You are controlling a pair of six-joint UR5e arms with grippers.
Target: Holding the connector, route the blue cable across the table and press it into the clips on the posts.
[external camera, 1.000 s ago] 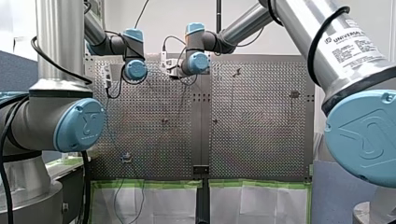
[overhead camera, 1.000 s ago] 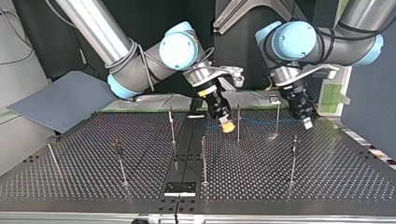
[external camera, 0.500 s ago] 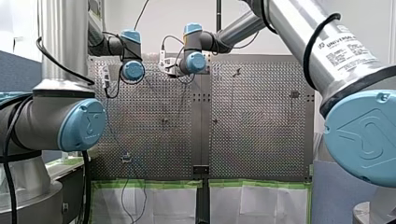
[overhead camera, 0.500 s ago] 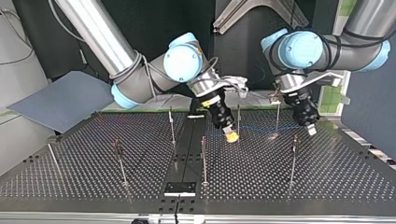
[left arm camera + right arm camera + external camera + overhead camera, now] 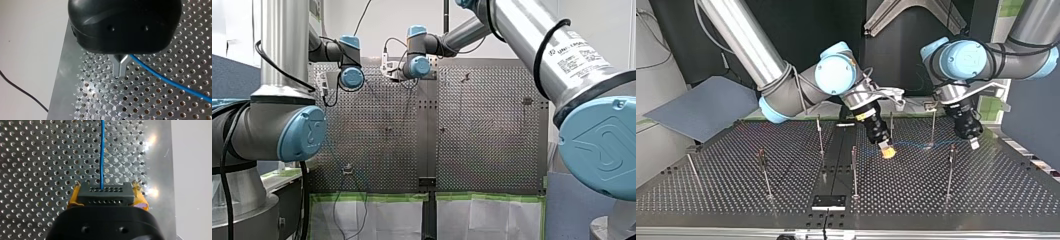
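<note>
Top view: my right gripper (image 5: 887,151) hangs over the table (image 5: 986,200) near its middle, just beside a post (image 5: 891,131), with my left gripper (image 5: 974,142) well apart at the view's right. The cable (image 5: 916,145) runs between the two grippers, past a second post (image 5: 933,127). A third post (image 5: 950,170) stands nearer the camera. Right wrist view: the connector (image 5: 104,193) sits between the fingers (image 5: 73,197), the cable leading ahead from it over the table. Left wrist view: the cable passes just beside that gripper's tips
</note>
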